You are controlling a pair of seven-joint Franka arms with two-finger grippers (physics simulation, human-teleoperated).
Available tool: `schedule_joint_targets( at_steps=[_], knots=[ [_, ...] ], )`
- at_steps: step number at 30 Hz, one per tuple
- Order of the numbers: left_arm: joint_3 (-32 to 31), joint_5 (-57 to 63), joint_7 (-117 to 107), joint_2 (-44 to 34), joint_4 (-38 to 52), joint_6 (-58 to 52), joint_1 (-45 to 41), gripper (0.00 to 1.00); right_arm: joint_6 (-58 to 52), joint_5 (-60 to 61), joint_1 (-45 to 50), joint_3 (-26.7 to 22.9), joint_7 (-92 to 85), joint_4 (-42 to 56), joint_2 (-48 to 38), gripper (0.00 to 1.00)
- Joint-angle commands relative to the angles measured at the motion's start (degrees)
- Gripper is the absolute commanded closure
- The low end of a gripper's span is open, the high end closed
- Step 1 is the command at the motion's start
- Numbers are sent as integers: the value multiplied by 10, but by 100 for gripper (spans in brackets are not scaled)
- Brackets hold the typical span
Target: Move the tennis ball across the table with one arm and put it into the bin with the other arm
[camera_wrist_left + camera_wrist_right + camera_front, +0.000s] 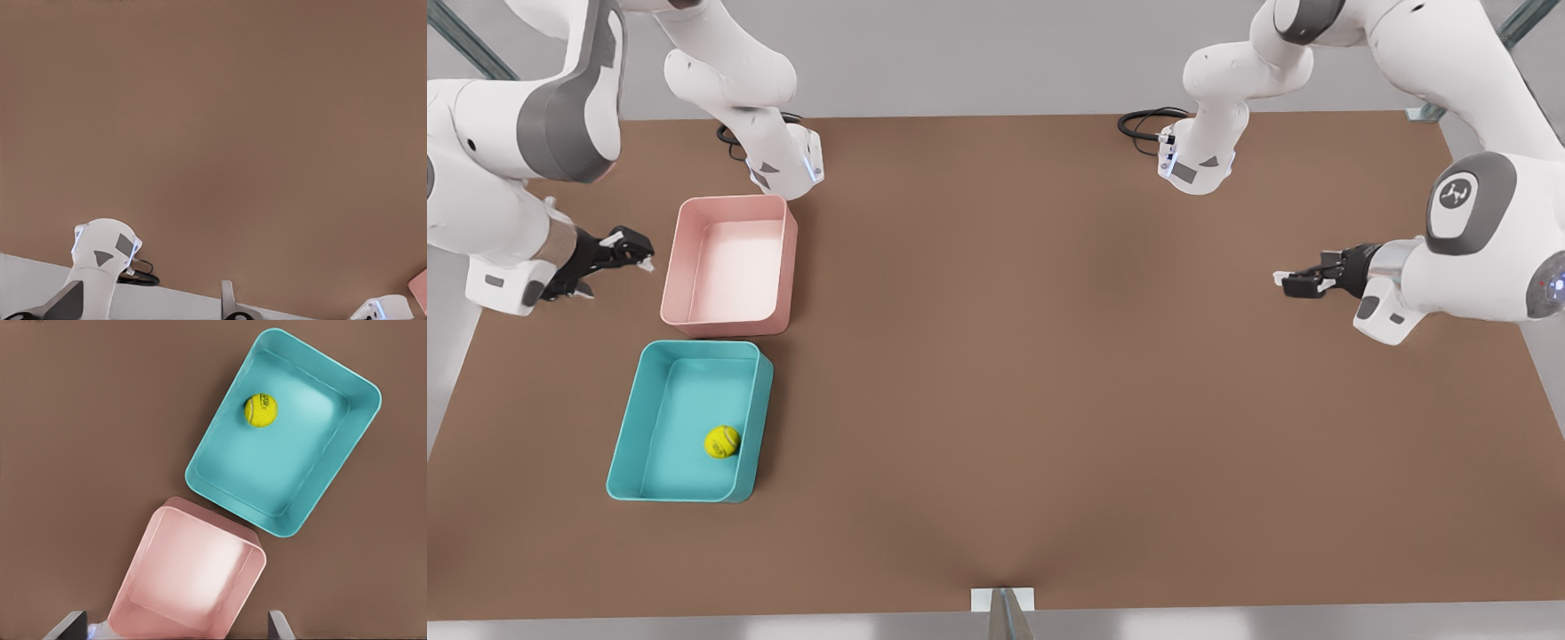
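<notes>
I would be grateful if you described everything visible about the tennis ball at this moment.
The tennis ball is a small, bright yellow-green sphere with faint curved seam lines and a dark marking on top. It rests on the floor of the teal bin, toward the wall on the front view's right and nearer the camera-side end, close to that wall, though contact is unclear. Nothing grips it. In the right wrist view it lies likewise inside the bin.

Legible text: none. Tennis ball [261, 410]: faint dark printed mark, unreadable. Arm joint cover [1458, 194] at the front view's right: small white emblem, no letters or numbers discernible.
</notes>
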Motion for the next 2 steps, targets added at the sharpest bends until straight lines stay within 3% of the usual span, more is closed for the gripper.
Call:
schedule_joint_targets(
  at_steps=[1, 2],
  knots=[
    [-15, 32, 1, -1, -1, 47, 4, 0, -42, 9, 16, 0, 356, -3, -4, 0],
    [-18, 32, 3, -2, -2, 93, 3, 0, -42, 9, 16, 0, 356, -9, -9, 0]
  ],
)
